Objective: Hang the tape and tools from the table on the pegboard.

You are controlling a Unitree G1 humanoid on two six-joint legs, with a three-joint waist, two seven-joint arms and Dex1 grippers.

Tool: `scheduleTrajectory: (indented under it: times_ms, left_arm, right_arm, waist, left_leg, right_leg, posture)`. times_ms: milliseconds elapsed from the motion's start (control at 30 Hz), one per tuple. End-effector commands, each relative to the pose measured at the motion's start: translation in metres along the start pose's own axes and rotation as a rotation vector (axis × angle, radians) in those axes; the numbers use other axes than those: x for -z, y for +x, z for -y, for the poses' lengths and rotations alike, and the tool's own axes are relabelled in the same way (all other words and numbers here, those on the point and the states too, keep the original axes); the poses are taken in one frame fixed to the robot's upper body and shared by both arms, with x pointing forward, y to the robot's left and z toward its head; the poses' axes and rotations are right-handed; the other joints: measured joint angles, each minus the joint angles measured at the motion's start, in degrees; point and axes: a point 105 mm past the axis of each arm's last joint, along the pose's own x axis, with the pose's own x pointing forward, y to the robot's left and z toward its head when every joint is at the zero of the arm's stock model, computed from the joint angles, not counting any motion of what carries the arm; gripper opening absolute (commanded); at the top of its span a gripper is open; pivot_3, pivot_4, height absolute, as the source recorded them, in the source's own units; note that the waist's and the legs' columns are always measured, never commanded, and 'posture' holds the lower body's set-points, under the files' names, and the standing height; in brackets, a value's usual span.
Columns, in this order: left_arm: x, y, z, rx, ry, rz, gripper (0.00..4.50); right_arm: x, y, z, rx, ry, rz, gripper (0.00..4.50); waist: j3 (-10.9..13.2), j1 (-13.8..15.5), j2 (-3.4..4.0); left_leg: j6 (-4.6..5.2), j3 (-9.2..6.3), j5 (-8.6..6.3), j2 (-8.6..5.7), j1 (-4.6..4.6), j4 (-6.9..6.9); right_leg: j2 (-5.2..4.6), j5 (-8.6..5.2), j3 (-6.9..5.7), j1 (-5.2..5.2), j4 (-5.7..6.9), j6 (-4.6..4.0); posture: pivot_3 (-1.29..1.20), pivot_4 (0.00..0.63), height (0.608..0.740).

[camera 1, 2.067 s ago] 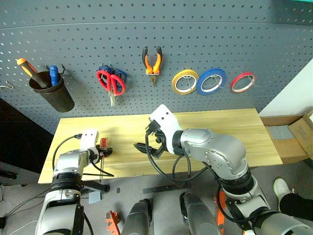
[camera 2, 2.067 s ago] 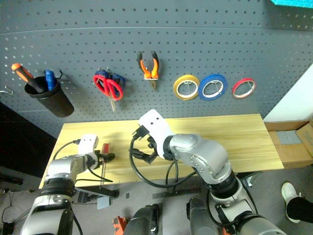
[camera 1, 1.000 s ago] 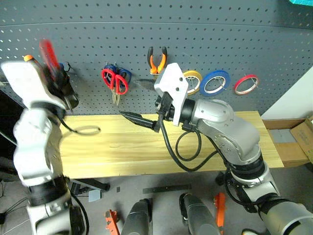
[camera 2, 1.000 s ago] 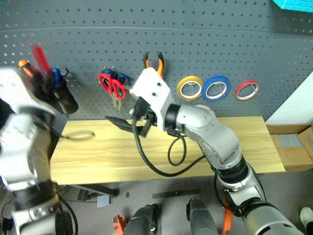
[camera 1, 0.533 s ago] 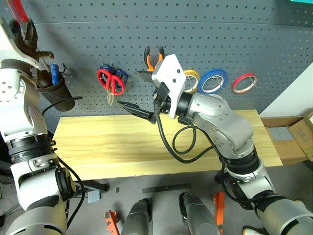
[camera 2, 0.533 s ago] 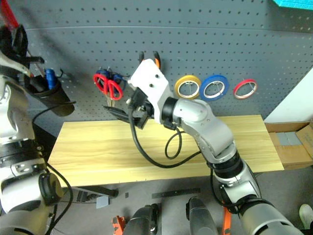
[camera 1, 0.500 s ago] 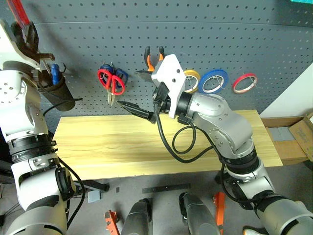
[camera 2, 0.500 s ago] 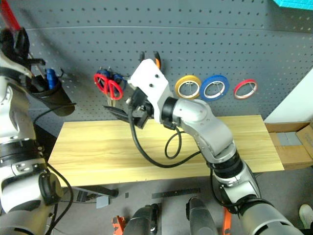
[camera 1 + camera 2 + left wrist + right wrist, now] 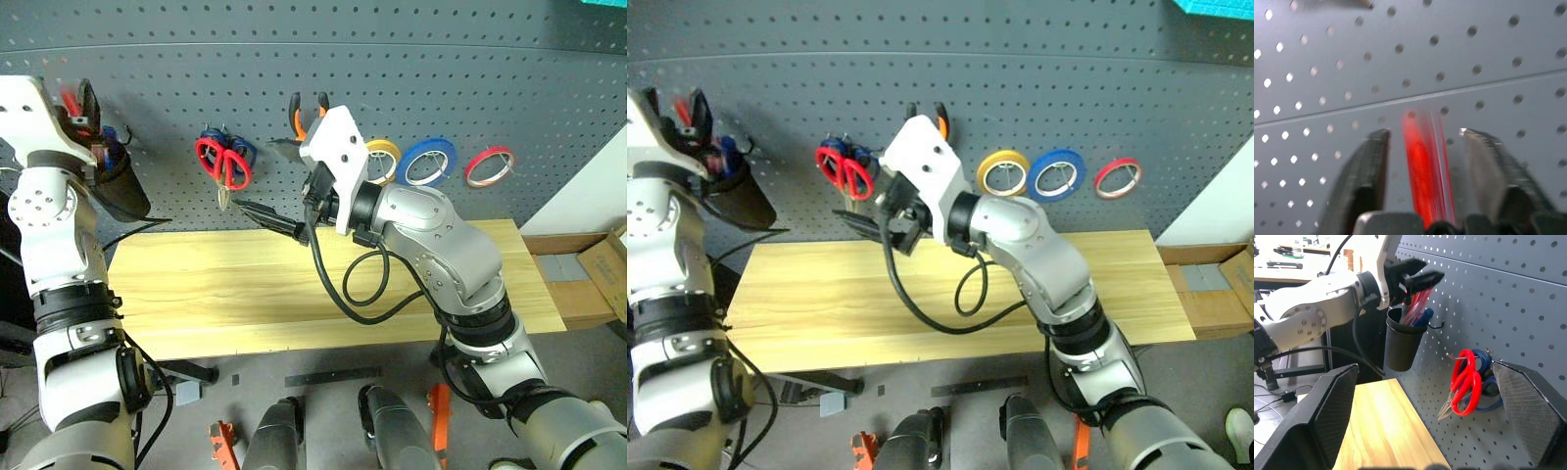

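Over at the far left of the pegboard (image 9: 441,59) we've got the left gripper (image 9: 1418,280) parked right above the black cup (image 9: 1402,348), with the red-handled screwdriver (image 9: 1425,171) standing between its fingers. From the left wrist view the fingers look spread apart with daylight on both sides of the handle, so we'd say they're letting go, not squeezing, and in the right wrist view the shaft end is already down inside the cup next to a blue-handled tool (image 9: 1422,317). The right gripper (image 9: 257,176) hangs wide open and empty over the table (image 9: 294,294), pointing at the red scissors (image 9: 223,164). Handling-wise, we reckon this screwdriver is light and rigid, with a smooth, slightly slick plastic handle, so it can twist or slide in a pinch. Best hold is mid-handle, across its width, tip hanging down. Not fragile, a short drop into the cup shouldn't hurt it.
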Motion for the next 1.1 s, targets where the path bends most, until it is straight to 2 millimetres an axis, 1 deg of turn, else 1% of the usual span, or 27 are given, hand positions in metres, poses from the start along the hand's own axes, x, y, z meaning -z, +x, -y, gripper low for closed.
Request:
scheduleTrajectory:
  times_ms: [33, 67, 100, 200, 267, 333, 400, 433, 467, 533, 600, 733, 767, 800, 833, 867, 900, 967, 1000, 1067, 1100]
  left_arm:
    - [-0.020, -0.004, -0.005, -0.048, -0.002, 0.082, 4.14]
    - [-0.021, -0.006, -0.004, -0.054, -0.007, 0.081, 4.41]
    - [-0.022, -0.008, -0.002, -0.056, -0.010, 0.083, 4.48]
    - [-0.034, -0.013, 0.011, -0.033, -0.041, 0.103, 4.48]
    - [-0.048, -0.018, 0.030, 0.029, -0.043, 0.136, 4.48]
    - [-0.063, -0.028, 0.056, 0.123, -0.002, 0.174, 4.48]
    - [-0.065, -0.037, 0.073, 0.183, -0.047, 0.162, 4.48]
    - [-0.062, -0.044, 0.084, 0.238, -0.097, 0.142, 4.48]
    - [-0.059, -0.052, 0.095, 0.288, -0.102, 0.127, 4.48]
    - [-0.046, -0.071, 0.116, 0.384, -0.141, 0.068, 4.48]
    - [-0.034, -0.087, 0.130, 0.449, -0.114, 0.028, 4.48]
    - [-0.009, -0.114, 0.150, 0.539, -0.133, -0.075, 4.48]
    - [0.001, -0.122, 0.153, 0.557, -0.144, -0.120, 4.48]
    - [0.013, -0.130, 0.155, 0.572, -0.138, -0.155, 4.48]
    - [0.034, -0.143, 0.156, 0.575, -0.141, -0.232, 4.48]
    - [0.050, -0.152, 0.155, 0.574, -0.128, -0.279, 4.48]
    - [0.062, -0.162, 0.156, 0.587, -0.126, -0.322, 4.48]
    - [0.074, -0.171, 0.157, 0.594, -0.127, -0.360, 4.48]
    - [0.082, -0.176, 0.155, 0.583, -0.125, -0.383, 4.48]
    - [0.103, -0.189, 0.151, 0.560, -0.125, -0.449, 4.48]
    - [0.111, -0.194, 0.148, 0.552, -0.118, -0.468, 4.48]
  right_arm:
    - [-0.023, -0.002, 0.001, -0.005, -0.052, 0.081, 4.50]
    - [-0.023, -0.002, 0.002, -0.003, -0.055, 0.081, 4.50]
    - [-0.023, -0.003, 0.002, -0.001, -0.059, 0.082, 4.50]
    - [-0.025, -0.008, 0.007, 0.011, -0.065, 0.086, 4.50]
    - [-0.026, -0.019, 0.013, 0.019, -0.059, 0.093, 4.50]
    - [-0.023, -0.035, 0.019, 0.032, -0.060, 0.084, 4.50]
    - [-0.018, -0.046, 0.022, 0.041, -0.047, 0.062, 4.50]
    - [-0.014, -0.051, 0.023, 0.048, -0.039, 0.046, 4.50]
    - [-0.009, -0.056, 0.023, 0.056, -0.027, 0.028, 4.50]
    - [0.007, -0.069, 0.025, 0.095, -0.009, -0.029, 4.50]
    - [0.025, -0.080, 0.024, 0.141, 0.020, -0.085, 4.50]
    - [0.061, -0.098, 0.024, 0.245, 0.047, -0.172, 4.50]
    - [0.071, -0.103, 0.024, 0.281, 0.050, -0.189, 4.50]
    - [0.084, -0.109, 0.024, 0.324, 0.067, -0.203, 4.50]
    - [0.102, -0.118, 0.024, 0.393, 0.095, -0.217, 4.50]
    - [0.120, -0.126, 0.024, 0.455, 0.121, -0.240, 4.50]
    - [0.136, -0.135, 0.023, 0.495, 0.138, -0.265, 4.50]
    - [0.153, -0.145, 0.021, 0.532, 0.147, -0.290, 4.50]
    - [0.164, -0.152, 0.021, 0.564, 0.156, -0.310, 4.50]
    - [0.195, -0.176, 0.026, 0.686, 0.190, -0.369, 4.50]
    - [0.206, -0.186, 0.026, 0.724, 0.189, -0.396, 4.50]
  waist:
    - [0.0, 0.0, -0.01]
    - [0.0, 0.0, -0.03]
    - [0.0, 0.0, -0.04]
    - [-0.1, 0.0, -0.14]
    - [-0.2, 0.1, -0.22]
    - [-0.4, 0.3, -0.38]
    - [-0.8, 0.4, -0.46]
    - [-0.9, 0.4, -0.43]
    - [-1.4, 0.3, -0.40]
    - [-2.0, 0.3, -0.27]
    - [-2.6, 0.1, -0.25]
    - [-3.3, 0.0, -0.10]
    - [-3.5, 0.0, -0.05]
    - [-3.8, 0.0, -0.02]
    - [-4.4, 0.0, -0.05]
    - [-4.8, 0.0, -0.05]
    - [-5.1, 0.0, -0.03]
    - [-5.4, -0.1, -0.02]
    - [-5.4, -0.1, -0.01]
    - [-6.1, -0.1, 0.00]
    - [-6.5, -0.1, 0.00]
  left_leg:
    - [0.00, 0.00, 0.00, 0.00, 0.00, 0.00]
    - [0.00, 0.01, 0.00, 0.00, 0.00, 0.01]
    - [0.00, 0.01, 0.00, 0.00, 0.00, 0.01]
    - [0.00, 0.01, 0.00, 0.00, 0.00, 0.03]
    - [0.00, 0.00, 0.00, 0.00, -0.01, 0.05]
    - [0.00, -0.02, 0.00, -0.04, -0.03, 0.06]
    - [0.00, -0.05, 0.00, -0.08, -0.07, 0.06]
    - [0.00, -0.02, 0.00, -0.10, -0.07, 0.05]
    - [0.01, 0.00, 0.00, -0.11, -0.07, 0.05]
    - [0.01, 0.05, -0.01, -0.10, -0.06, 0.03]
    - [0.01, 0.08, 0.00, -0.08, 0.00, 0.01]
    - [0.00, 0.33, 0.01, 0.14, 0.44, 0.09]
    - [0.03, 0.38, 0.04, 0.18, 0.47, 0.09]
    - [0.04, 0.45, 0.06, 0.21, 0.54, 0.13]
    - [0.05, 0.54, 0.06, 0.23, 0.65, 0.11]
    - [0.05, 0.61, 0.05, 0.27, 0.93, 0.01]
    - [0.02, 0.72, 0.00, 0.33, 1.43, -0.13]
    - [0.01, 0.80, -0.06, 0.36, 1.79, -0.14]
    - [0.02, 0.80, -0.06, 0.37, 1.83, -0.03]
    - [0.03, 0.87, -0.05, 0.45, 1.83, 0.09]
    - [0.03, 0.98, -0.05, 0.51, 1.90, 0.09]
  right_leg:
    - [0.00, 0.00, 0.00, 0.00, 0.00, 0.00]
    - [-0.01, 0.01, 0.01, 0.00, 0.00, 0.01]
    - [-0.01, 0.02, 0.02, 0.00, -0.01, 0.01]
    - [-0.01, 0.04, 0.01, 0.00, 0.00, 0.01]
    - [-0.01, 0.05, 0.01, 0.01, 0.00, 0.02]
    - [-0.03, 0.06, 0.00, 0.03, -0.03, 0.04]
    - [-0.05, 0.07, -0.01, 0.05, -0.08, 0.05]
    - [-0.08, 0.07, 0.01, 0.05, -0.11, 0.05]
    - [-0.11, 0.08, 0.02, 0.06, -0.11, 0.07]
    - [-0.16, 0.08, 0.05, 0.06, -0.09, 0.07]
    - [-0.14, 0.08, 0.09, 0.07, -0.07, 0.07]
    - [0.22, 0.10, 0.16, 0.46, -0.01, 0.02]
    - [0.29, 0.09, 0.17, 0.52, -0.11, 0.02]
    - [0.32, 0.09, 0.19, 0.62, -0.09, 0.02]
    - [0.34, 0.09, 0.21, 0.74, -0.13, 0.02]
    - [0.36, 0.06, 0.23, 1.04, -0.23, 0.02]
    - [0.38, -0.12, 0.28, 1.49, -0.32, 0.19]
    - [0.42, -0.32, 0.31, 1.87, -0.38, 0.19]
    - [0.43, -0.47, 0.31, 1.91, -0.35, -0.07]
    - [0.43, -0.45, 0.30, 1.93, -0.31, -0.13]
    - [0.44, -0.43, 0.31, 1.99, -0.27, -0.13]
  posture:
    - [-0.10, 0.173, 0.740]
    - [-0.10, 0.171, 0.740]
    - [-0.10, 0.169, 0.740]
    - [-0.10, 0.164, 0.740]
    - [-0.10, 0.152, 0.740]
    - [-0.09, 0.143, 0.740]
    - [-0.08, 0.140, 0.740]
    - [-0.08, 0.131, 0.740]
    - [-0.08, 0.126, 0.740]
    - [-0.07, 0.116, 0.740]
    - [-0.07, 0.108, 0.740]
    - [-0.08, 0.091, 0.740]
    - [-0.08, 0.086, 0.740]
    - [-0.09, 0.081, 0.740]
    - [-0.09, 0.076, 0.740]
    - [-0.09, 0.072, 0.740]
    - [-0.09, 0.066, 0.740]
    - [-0.09, 0.059, 0.740]
    - [-0.10, 0.056, 0.740]
    - [-0.09, 0.043, 0.740]
    - [-0.09, 0.040, 0.740]
